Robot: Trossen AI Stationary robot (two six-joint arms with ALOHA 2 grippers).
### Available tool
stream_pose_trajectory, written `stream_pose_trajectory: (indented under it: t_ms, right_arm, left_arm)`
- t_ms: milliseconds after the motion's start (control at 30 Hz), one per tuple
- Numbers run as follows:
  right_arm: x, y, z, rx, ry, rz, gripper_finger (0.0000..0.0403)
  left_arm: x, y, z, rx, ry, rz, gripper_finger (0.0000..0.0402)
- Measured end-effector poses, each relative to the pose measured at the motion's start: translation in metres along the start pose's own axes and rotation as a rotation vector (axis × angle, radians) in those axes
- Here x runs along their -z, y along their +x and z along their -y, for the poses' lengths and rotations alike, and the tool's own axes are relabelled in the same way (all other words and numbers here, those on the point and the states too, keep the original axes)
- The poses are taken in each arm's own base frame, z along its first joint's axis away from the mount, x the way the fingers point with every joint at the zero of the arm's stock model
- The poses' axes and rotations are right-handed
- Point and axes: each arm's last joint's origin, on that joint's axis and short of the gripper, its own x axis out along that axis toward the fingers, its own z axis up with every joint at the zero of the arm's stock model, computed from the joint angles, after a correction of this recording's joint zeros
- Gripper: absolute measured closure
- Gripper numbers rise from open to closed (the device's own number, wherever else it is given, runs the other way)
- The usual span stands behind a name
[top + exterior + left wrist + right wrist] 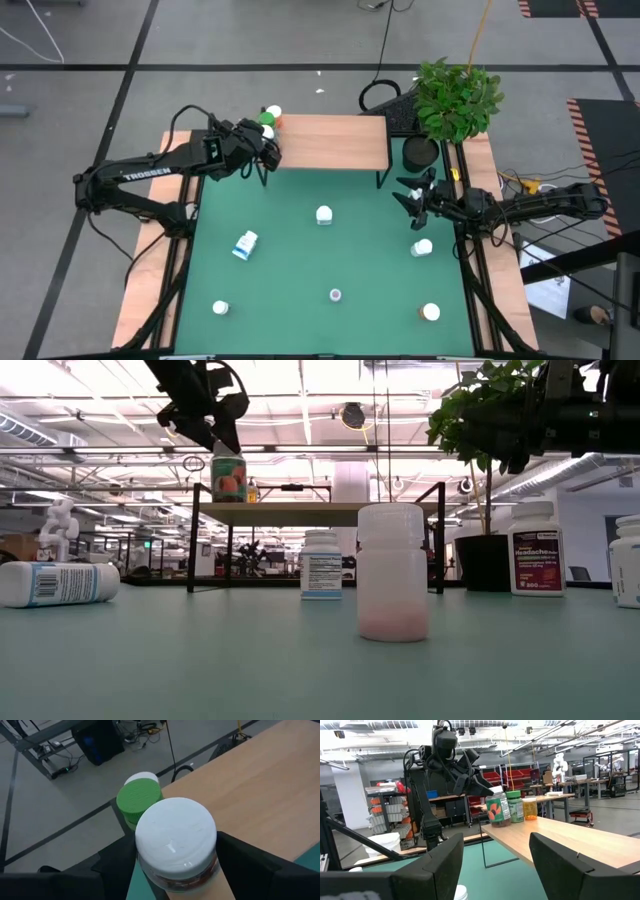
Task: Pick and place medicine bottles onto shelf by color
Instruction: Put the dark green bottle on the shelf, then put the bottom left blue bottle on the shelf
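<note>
A white-capped bottle with a peach-and-green label (pixel 175 840) stands upright on the near left corner of the light wood shelf (pixel 330 140). My left gripper (pixel 175 870) is open over it, one finger on either side of its upper part. A strip of mat shows between one finger and the bottle. Behind it on the shelf stand a green-capped bottle (pixel 139 800) and a white-capped orange one (pixel 530 807). My right gripper (pixel 412 200) is open and empty over the mat's far right, in front of the shelf's right end.
Several white bottles stand on the green mat (pixel 290 280), among them ones at mid-mat (pixel 324 214) and at right (pixel 422 247). One lies on its side at left (pixel 245 244). A black pot (pixel 422 152) with a plant (pixel 457 98) stands right of the shelf.
</note>
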Motion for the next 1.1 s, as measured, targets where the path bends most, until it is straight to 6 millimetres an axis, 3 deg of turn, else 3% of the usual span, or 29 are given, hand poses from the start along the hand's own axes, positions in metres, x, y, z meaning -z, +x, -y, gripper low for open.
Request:
stream_pose_trajectory:
  t_ms: [600,933,1100]
  right_arm:
    - [0.0,0.0,-0.001,-0.028,-0.003,-0.002,0.0179]
    - [0.0,0.0,-0.001,-0.028,-0.004,-0.003,0.0179]
    - [0.0,0.0,-0.001,-0.028,-0.004,-0.002,0.0179]
  left_arm:
    - [-0.002,0.0,0.0,0.0,0.003,0.016,0.013]
    - [-0.003,-0.001,0.0,0.003,0.002,0.027,0.0049]
    - [-0.005,-0.017,-0.002,0.038,-0.006,0.063,0.0031]
